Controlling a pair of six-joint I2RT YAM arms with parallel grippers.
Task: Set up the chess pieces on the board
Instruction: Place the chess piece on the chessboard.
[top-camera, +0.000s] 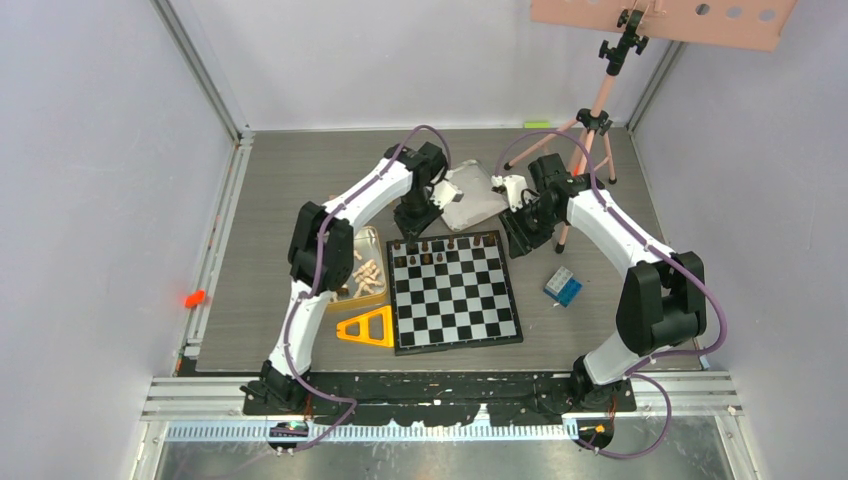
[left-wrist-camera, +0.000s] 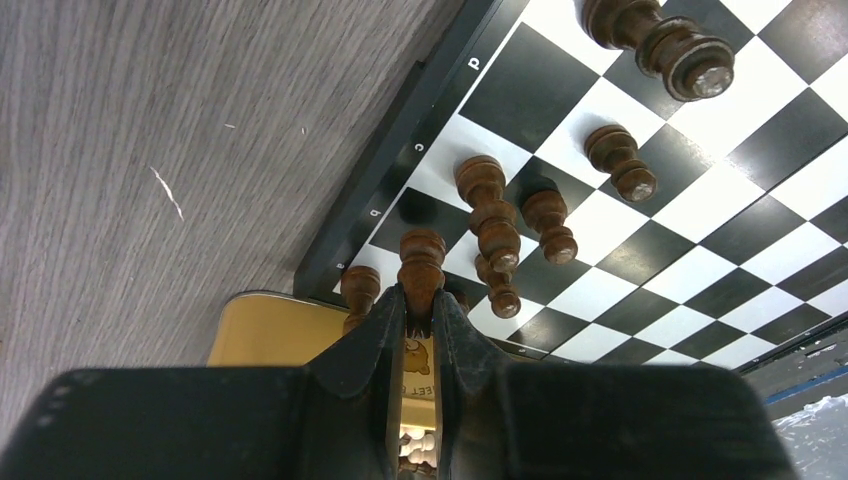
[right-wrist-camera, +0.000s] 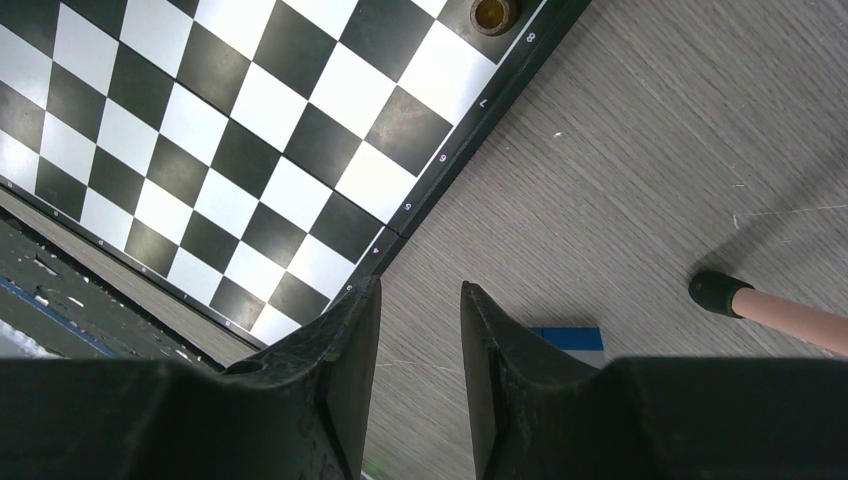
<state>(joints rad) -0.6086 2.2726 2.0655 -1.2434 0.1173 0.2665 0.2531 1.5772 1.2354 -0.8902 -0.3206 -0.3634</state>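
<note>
While checking left gripper (left-wrist-camera: 420, 296), log jaws clamped on a dark brown chess piece (left-wrist-camera: 421, 255), turned wood, upright at far-left corner of checkered board (top-camera: 455, 300), other dark ones (left-wrist-camera: 487, 205) standing nearby. Left of board, note gold tin (left-wrist-camera: 270, 335) holding pale beige pieces (top-camera: 366, 275). Mark right gripper (right-wrist-camera: 420, 300) jaws apart, empty, over table (right-wrist-camera: 620, 150) off board's right edge.

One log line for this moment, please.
left gripper: shut on dark chess piece | position: at board corner, beside other dark pieces | right gripper: open, empty, over table beside board edge
</note>
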